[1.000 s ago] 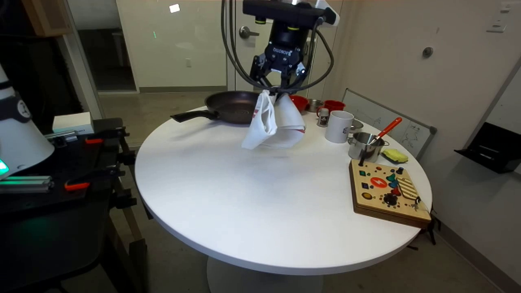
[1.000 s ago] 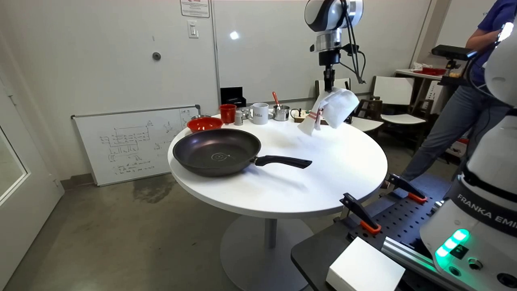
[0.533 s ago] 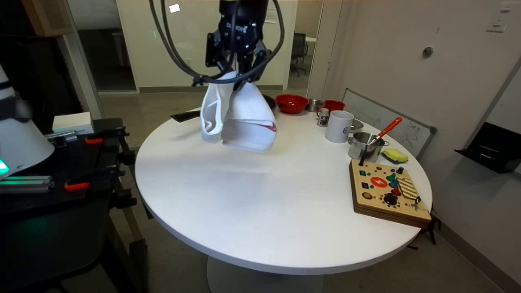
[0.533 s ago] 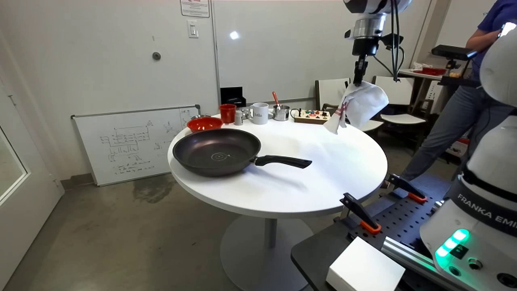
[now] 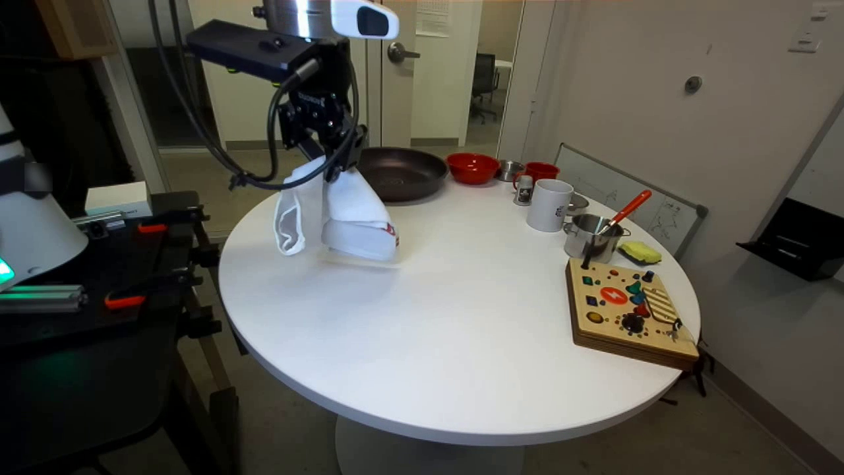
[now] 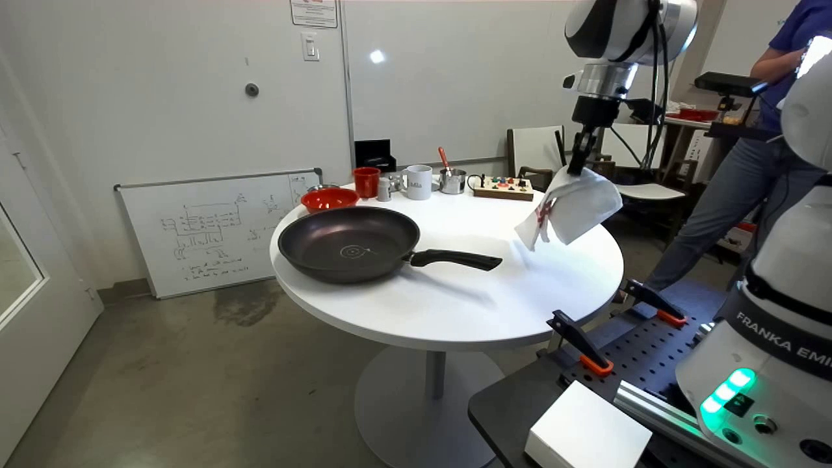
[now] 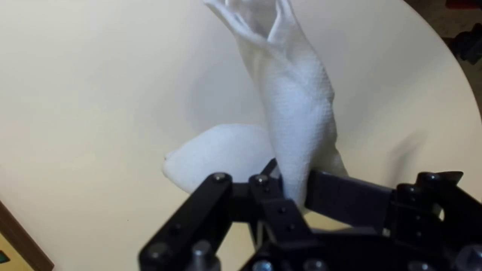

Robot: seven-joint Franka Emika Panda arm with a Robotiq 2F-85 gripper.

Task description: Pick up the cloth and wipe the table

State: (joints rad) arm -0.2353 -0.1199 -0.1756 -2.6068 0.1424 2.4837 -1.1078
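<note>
The white cloth (image 5: 361, 224) with a reddish stripe hangs folded from my gripper (image 5: 331, 170) over the round white table (image 5: 428, 349). It also shows in an exterior view (image 6: 587, 205) below the gripper (image 6: 576, 170), with its lower end low over the table (image 6: 416, 318). In the wrist view the cloth (image 7: 297, 101) is pinched between the two black fingers (image 7: 293, 184), and a second fold spreads out behind the left finger. The cloth casts a soft shadow on the table (image 7: 94, 94). Whether its lowest edge touches the table I cannot tell.
A dark frying pan (image 5: 402, 175) stands near the cloth, its handle (image 6: 455, 259) pointing toward the robot's side. A red bowl (image 5: 473, 169), white mug (image 5: 549, 206), steel pot (image 5: 589, 239), yellow sponge (image 5: 638, 252) and wooden board (image 5: 626, 310) line the table's edge.
My gripper has carried the cloth across the table toward the robot base, away from behind the pan, and has lowered it in the last half second. The other objects have not moved.
</note>
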